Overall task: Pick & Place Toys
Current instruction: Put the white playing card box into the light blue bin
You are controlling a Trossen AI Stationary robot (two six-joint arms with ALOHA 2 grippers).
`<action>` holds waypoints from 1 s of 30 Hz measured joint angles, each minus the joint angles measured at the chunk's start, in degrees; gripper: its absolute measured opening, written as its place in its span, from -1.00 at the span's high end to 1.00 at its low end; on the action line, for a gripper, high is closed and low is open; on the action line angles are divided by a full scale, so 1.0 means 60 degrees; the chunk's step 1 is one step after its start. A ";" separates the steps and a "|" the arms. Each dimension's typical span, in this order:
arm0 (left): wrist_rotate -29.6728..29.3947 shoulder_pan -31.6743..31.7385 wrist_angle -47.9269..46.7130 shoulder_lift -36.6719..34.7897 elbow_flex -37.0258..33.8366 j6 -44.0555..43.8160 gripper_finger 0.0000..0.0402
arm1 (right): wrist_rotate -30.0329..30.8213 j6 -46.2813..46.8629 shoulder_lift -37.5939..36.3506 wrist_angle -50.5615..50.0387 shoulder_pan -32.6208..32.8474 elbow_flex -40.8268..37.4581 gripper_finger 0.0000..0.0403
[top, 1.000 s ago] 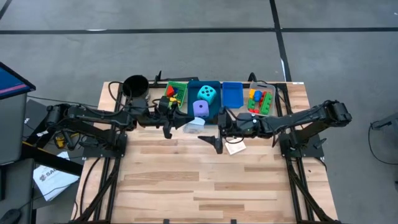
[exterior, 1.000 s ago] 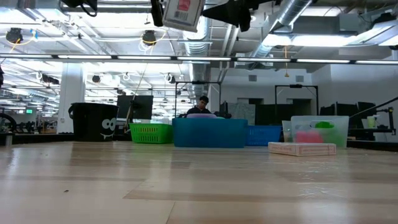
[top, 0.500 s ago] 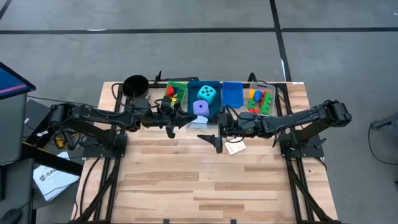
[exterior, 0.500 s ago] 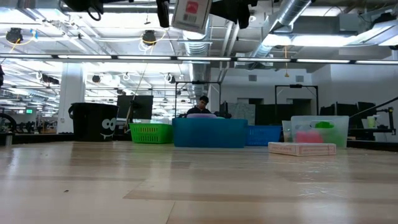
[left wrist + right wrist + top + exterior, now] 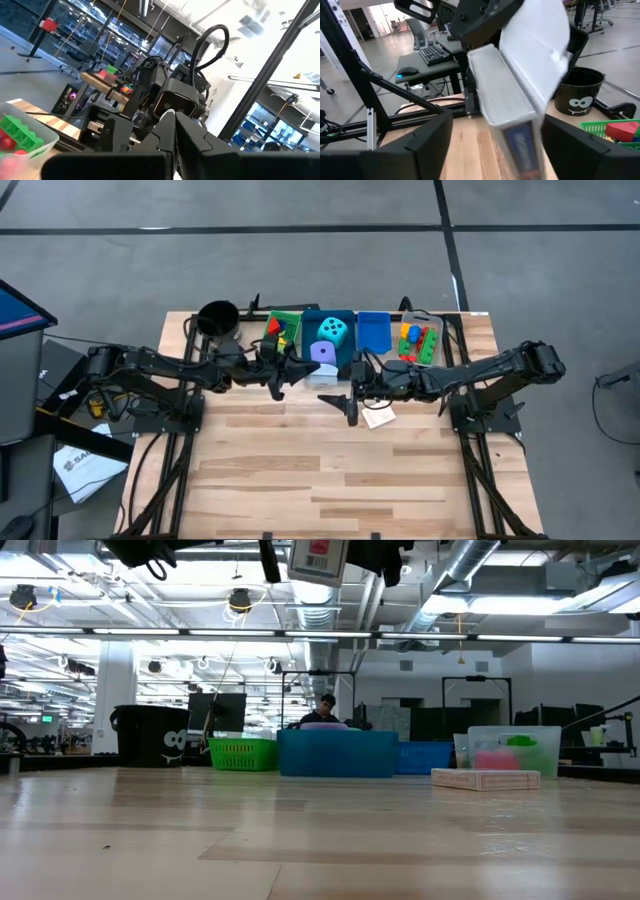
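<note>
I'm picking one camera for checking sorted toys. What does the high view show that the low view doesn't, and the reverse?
Clear only in the high view: what lies inside the bins, namely the cyan dotted die, the purple die and the bricks in the clear bin. Only the low view: how far above the table the raised card box hangs, and a person behind. Both: the black cup, the green bin and the flat card box.

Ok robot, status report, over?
Left gripper shut on card pack, held high. Right gripper open, facing the pack, not gripping. The pack is between them.
</note>
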 joint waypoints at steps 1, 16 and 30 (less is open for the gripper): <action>0.0002 0.0000 0.0026 0.0000 0.0000 0.0000 1.00 | 0.0000 0.0000 0.0000 0.0001 0.0000 0.0000 -0.41; -0.0043 0.0000 0.0061 -0.0004 -0.0018 0.0000 1.00 | -0.0036 0.1365 0.0000 0.0007 -0.0079 0.0000 0.68; -0.0212 0.0047 -0.0125 -0.0016 -0.0018 -0.0513 0.81 | 0.0007 0.1392 -0.0191 -0.0710 -0.0061 -0.0007 0.68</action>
